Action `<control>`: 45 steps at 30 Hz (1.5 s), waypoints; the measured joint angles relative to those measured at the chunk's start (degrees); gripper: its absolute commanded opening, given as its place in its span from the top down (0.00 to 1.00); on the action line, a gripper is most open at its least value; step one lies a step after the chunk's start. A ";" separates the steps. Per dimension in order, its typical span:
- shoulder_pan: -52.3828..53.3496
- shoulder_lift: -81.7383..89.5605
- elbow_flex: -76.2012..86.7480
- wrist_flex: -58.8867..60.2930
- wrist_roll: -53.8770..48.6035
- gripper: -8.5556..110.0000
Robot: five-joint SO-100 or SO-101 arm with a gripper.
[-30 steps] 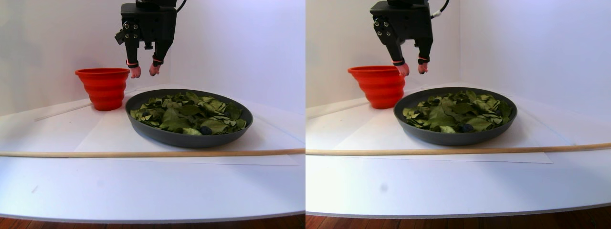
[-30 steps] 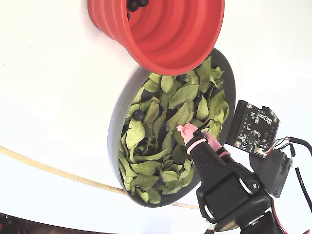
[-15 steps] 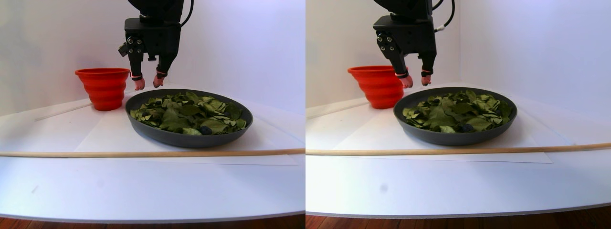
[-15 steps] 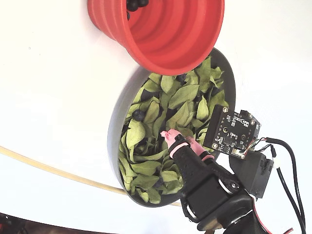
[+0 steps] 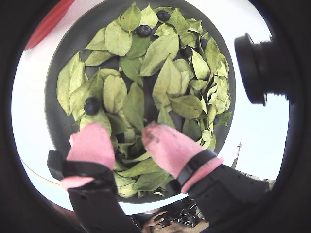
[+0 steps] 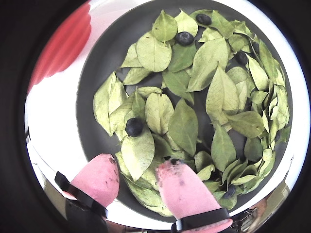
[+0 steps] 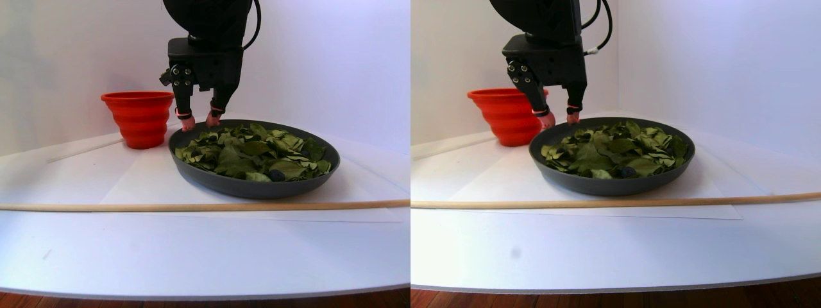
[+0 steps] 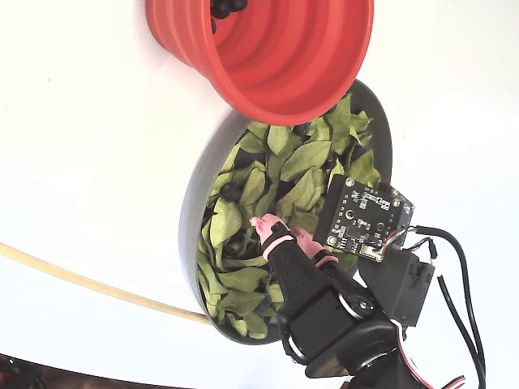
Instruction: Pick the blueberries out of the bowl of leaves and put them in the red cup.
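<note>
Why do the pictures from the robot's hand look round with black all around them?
Both wrist views come through fisheye lenses: a black ring frames each, and the bowl bulges. The gripper looks huge and soft-edged up close. The stereo pair view is flat, evenly lit, without that ring.

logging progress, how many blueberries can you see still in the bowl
6: one ahead of the fingers, two at the far rim, two at right, one by the near rim. Leaves may hide more.

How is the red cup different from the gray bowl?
The red cup is bright red-orange; the bowl is dark grey. The cup is tall, narrow and ridged; the bowl is wide, shallow and smooth. The bowl holds a heap of leaves; the cup shows only dark berries at its bottom. Both are round and stand on the white table.
</note>
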 measured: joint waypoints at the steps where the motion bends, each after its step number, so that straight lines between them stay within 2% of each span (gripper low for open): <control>1: 0.09 -0.53 0.00 -0.53 0.00 0.81; 15: 0.44 -8.53 0.53 -8.26 0.18 0.81; 45: -1.49 -17.67 -5.80 -14.50 3.69 0.79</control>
